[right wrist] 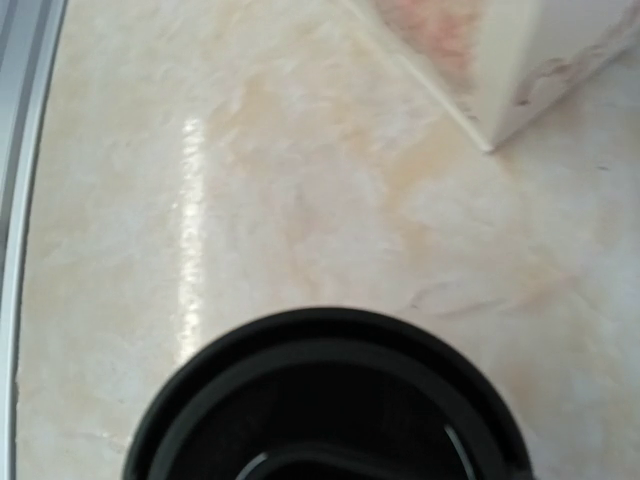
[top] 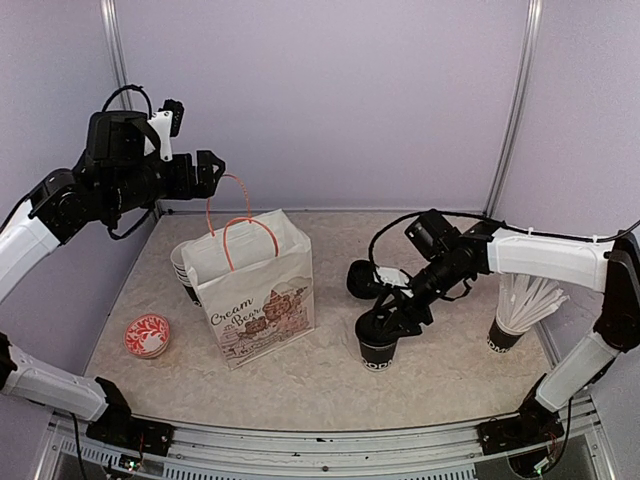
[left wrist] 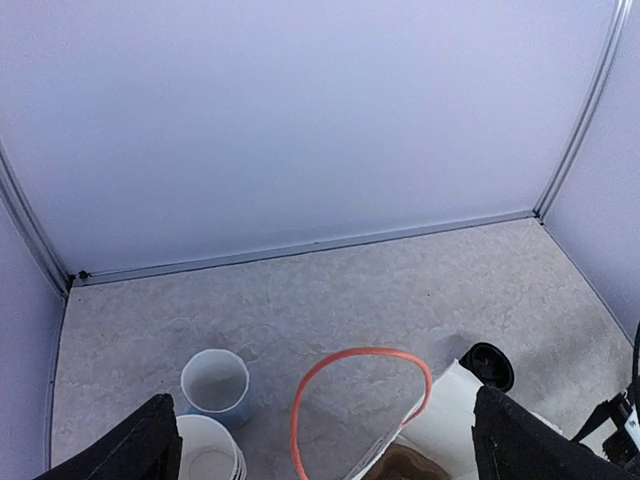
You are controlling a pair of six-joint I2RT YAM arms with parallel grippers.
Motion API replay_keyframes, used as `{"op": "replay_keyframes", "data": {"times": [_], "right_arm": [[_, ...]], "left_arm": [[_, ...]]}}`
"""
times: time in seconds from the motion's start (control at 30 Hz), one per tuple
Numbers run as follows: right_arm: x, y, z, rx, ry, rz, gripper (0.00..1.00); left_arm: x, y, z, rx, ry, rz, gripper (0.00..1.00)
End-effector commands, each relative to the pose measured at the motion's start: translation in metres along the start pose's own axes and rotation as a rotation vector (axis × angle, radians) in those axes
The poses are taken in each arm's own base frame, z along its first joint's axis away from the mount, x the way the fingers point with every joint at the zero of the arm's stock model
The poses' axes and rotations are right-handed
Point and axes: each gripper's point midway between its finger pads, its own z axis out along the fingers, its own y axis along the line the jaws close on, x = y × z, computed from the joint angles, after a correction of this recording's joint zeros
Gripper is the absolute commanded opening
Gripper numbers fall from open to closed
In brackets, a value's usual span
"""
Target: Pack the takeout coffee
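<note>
One takeout coffee cup (top: pixel 378 347), black with a black lid and white lettering, stands on the table right of the paper bag (top: pixel 262 292). My right gripper (top: pixel 391 318) sits down over its lid. The lid (right wrist: pixel 325 400) fills the bottom of the right wrist view and hides the fingers. The second cup (top: pixel 361 279) stands just behind it and shows in the left wrist view (left wrist: pixel 487 365). My left gripper (top: pixel 207 170) hangs open above the bag's back left corner. Its fingers (left wrist: pixel 145 445) are spread wide, with the orange handle (left wrist: pixel 355 385) below and between them.
A cup and a stack of lidless cups (left wrist: pixel 207 455) stand behind the bag's left side. A red patterned bowl (top: pixel 148 335) lies at the front left. A cup of white sticks (top: pixel 520 310) stands at the right. The bag's corner (right wrist: pixel 500 70) is near the right gripper.
</note>
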Motion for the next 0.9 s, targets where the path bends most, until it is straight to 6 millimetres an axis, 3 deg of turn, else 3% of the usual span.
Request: {"op": "replay_keyframes", "data": {"times": [0.0,0.23,0.4,0.53,0.6,0.73,0.87], "right_arm": [[-0.012,0.007,0.005,0.026,-0.033,-0.103,0.68],[-0.002,0.019,0.017,-0.020,0.007,-0.105,0.69],[-0.003,0.024,0.016,-0.036,0.029,-0.115,0.75],[-0.020,0.025,0.002,-0.036,0.008,-0.126,0.99],[-0.033,0.026,-0.008,-0.037,-0.009,-0.138,0.99],[-0.052,0.020,-0.024,-0.010,-0.013,-0.163,0.99],[-0.058,0.017,-0.030,-0.028,0.029,-0.205,1.00]], "left_arm": [[-0.014,0.011,-0.003,-0.020,-0.088,-0.068,0.99],[-0.020,0.011,-0.010,-0.001,-0.133,-0.047,0.99],[-0.019,0.005,-0.009,0.024,-0.111,-0.041,0.99],[-0.004,0.022,0.002,-0.085,-0.068,-0.063,0.99],[0.011,0.022,0.014,-0.111,0.004,-0.023,0.99],[0.034,0.003,0.036,-0.045,0.118,0.086,0.99],[0.030,-0.007,0.033,0.022,0.077,0.102,0.99]]}}
